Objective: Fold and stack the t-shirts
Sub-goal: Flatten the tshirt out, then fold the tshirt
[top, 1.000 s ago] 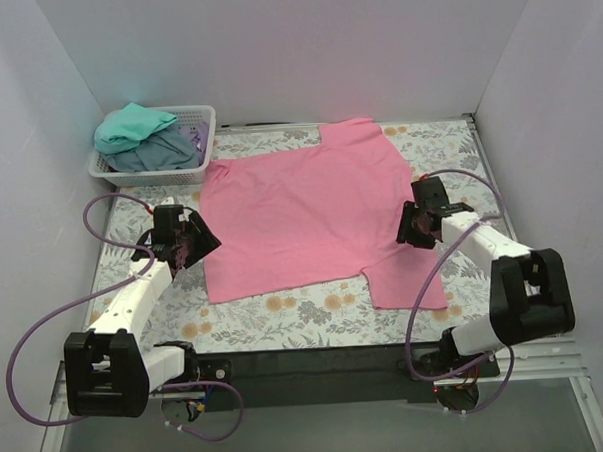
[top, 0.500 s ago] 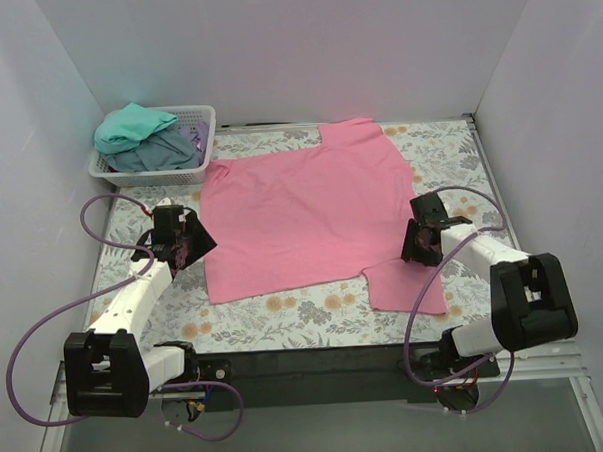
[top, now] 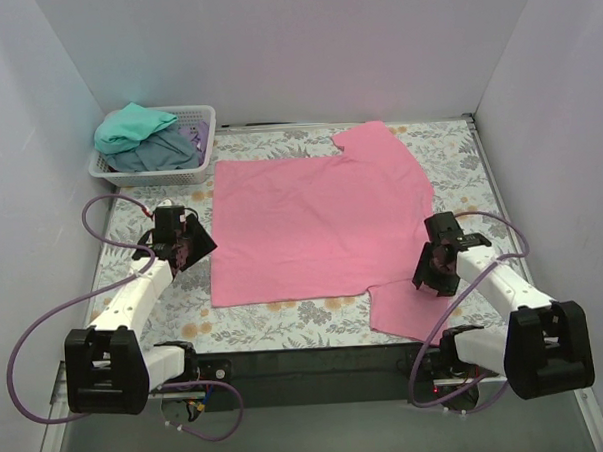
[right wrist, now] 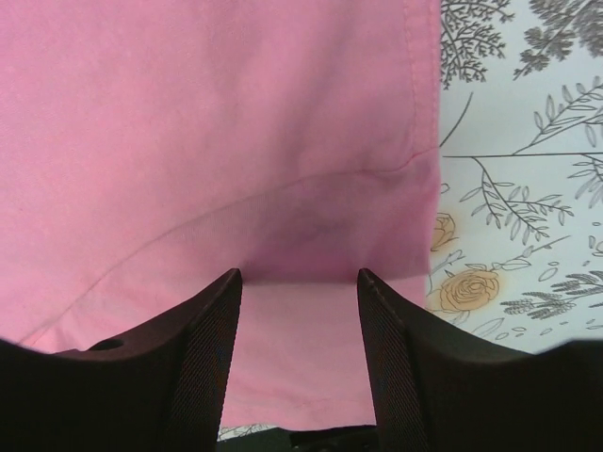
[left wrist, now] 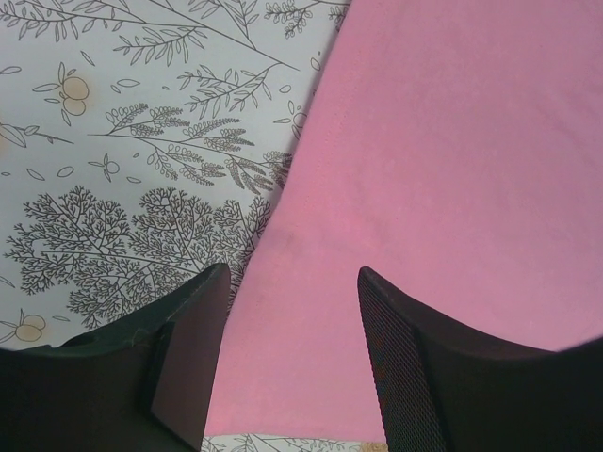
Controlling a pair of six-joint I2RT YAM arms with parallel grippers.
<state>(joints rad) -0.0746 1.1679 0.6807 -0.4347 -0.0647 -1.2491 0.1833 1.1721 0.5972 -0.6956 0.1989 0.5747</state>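
A pink t-shirt (top: 321,220) lies spread flat on the flowered table, one sleeve at the far edge and one at the near right. My left gripper (top: 196,245) is open and empty at the shirt's left edge; in the left wrist view the gripper (left wrist: 292,282) has pink cloth (left wrist: 452,141) under its gap. My right gripper (top: 431,276) is over the near right sleeve. In the right wrist view the right gripper (right wrist: 298,282) has its fingers apart over the pink cloth (right wrist: 236,113), where a fold rises at the tips. A teal shirt (top: 132,125) and a grey-blue shirt (top: 166,150) lie in the basket.
A white lattice basket (top: 207,140) stands at the far left corner. White walls close in the table on three sides. A dark strip (top: 307,361) runs along the near edge between the arm bases. Flowered cloth (top: 132,243) shows left of the shirt.
My right arm has drawn back toward the near edge, and the pink shirt has slid right and nearer with it. The left arm has barely moved.
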